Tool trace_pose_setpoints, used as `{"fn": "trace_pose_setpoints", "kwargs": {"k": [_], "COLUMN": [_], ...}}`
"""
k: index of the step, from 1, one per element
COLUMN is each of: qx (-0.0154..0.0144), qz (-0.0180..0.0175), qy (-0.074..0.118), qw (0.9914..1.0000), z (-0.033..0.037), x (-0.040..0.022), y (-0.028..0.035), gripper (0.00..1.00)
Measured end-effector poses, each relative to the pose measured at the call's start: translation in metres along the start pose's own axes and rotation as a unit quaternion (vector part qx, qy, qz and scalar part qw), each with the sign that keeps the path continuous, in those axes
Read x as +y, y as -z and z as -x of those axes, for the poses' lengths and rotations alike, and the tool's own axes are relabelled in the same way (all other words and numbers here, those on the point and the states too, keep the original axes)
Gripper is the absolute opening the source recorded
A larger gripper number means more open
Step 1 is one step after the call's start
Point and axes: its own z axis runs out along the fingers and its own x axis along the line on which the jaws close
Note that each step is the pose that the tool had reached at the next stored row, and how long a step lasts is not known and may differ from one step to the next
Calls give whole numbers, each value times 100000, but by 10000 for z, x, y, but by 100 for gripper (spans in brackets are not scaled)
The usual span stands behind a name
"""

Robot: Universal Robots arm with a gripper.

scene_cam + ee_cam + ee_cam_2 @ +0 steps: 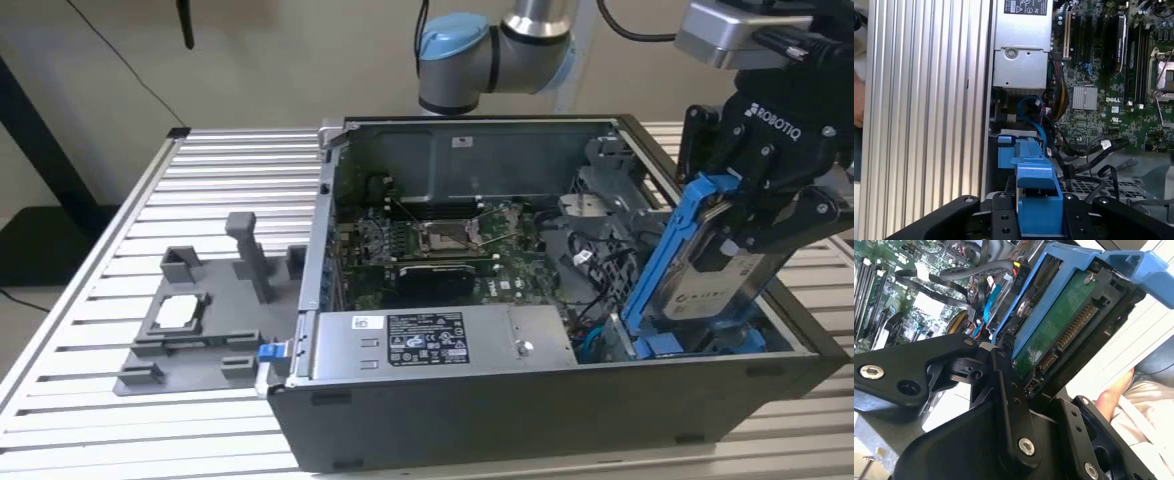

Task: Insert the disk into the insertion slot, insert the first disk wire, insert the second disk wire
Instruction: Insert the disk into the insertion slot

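My gripper [750, 232] is shut on the disk [725, 272], a silver-grey drive with a white label in a bright blue carrier. The disk stands steeply tilted, almost on end, over the case's front corner at the exterior view's right. Its lower end reaches down to the insertion slot [663, 346], a grey bay with blue tabs; whether they touch is hidden. In the second wrist view the disk's green board and connector [1056, 335] face the camera between the black fingers [1004, 385]. The first wrist view looks along the blue carrier [1036, 197] toward the slot's blue tabs [1006, 149]. A blue wire [1035, 111] and black wires [1089, 155] lie beside the slot.
The open computer case [534, 410] lies on a slatted aluminium table [227, 190]. Inside are the motherboard [447, 240] and a silver box with a label [427, 340]. A grey fixture [200, 320] holding a small square chip stands at the exterior view's left. A person's hand [1114, 395] is near the case.
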Motion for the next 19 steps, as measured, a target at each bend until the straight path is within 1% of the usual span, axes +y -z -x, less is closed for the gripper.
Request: {"fn": "trace_pose_setpoints", "kwargs": {"k": [4,7,11,17,19], "qx": [-171,-212,-223,-223,-226], "qz": [64,228,361,384,385], "qy": [-398,-664,-832,-883,-883], "qw": [99999,99997,99996,99995,99995], "z": [2,3,6,10,11], "x": [-4,-7,-10,-17,-18], "y": [-43,-77,-141,-249,-273], "gripper": [33,33,33,33,33]}}
